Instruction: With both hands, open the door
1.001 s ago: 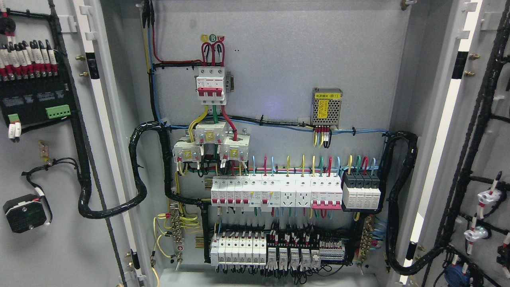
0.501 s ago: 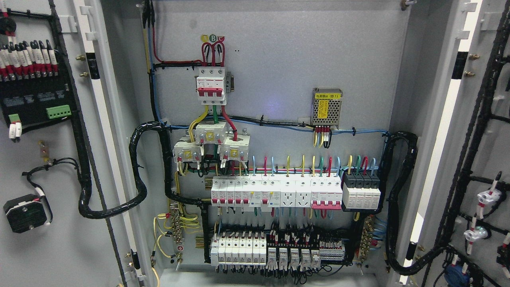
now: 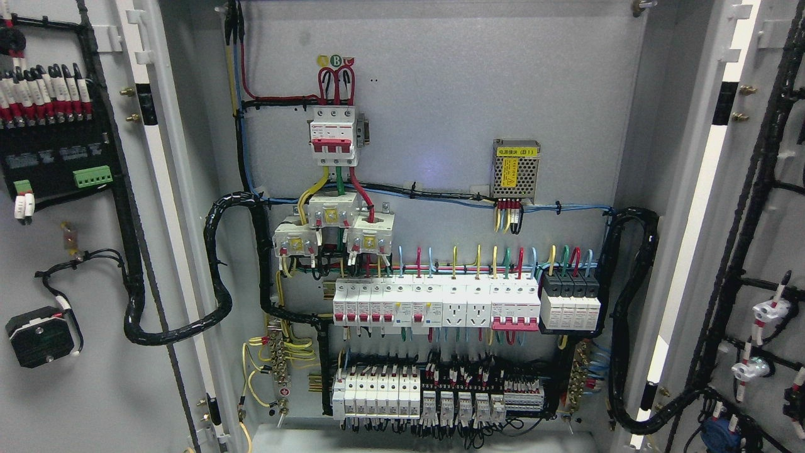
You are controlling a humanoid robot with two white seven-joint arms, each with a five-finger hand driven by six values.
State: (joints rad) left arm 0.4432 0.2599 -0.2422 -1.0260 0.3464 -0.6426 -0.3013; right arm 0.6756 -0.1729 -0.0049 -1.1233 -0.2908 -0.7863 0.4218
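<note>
A grey electrical cabinet fills the head view with both doors swung wide. The left door shows its inner face with black modules and a wiring loom. The right door stands likewise, with a black cable harness running down it. Between them the back panel carries a main breaker, a row of white breakers and a small power supply. Neither of my hands nor any arm shows in the picture.
Thick black cable bundles loop from each door into the cabinet at the hinge sides. A lower row of breakers and relays sits near the cabinet floor. Hinge posts frame the opening on both sides.
</note>
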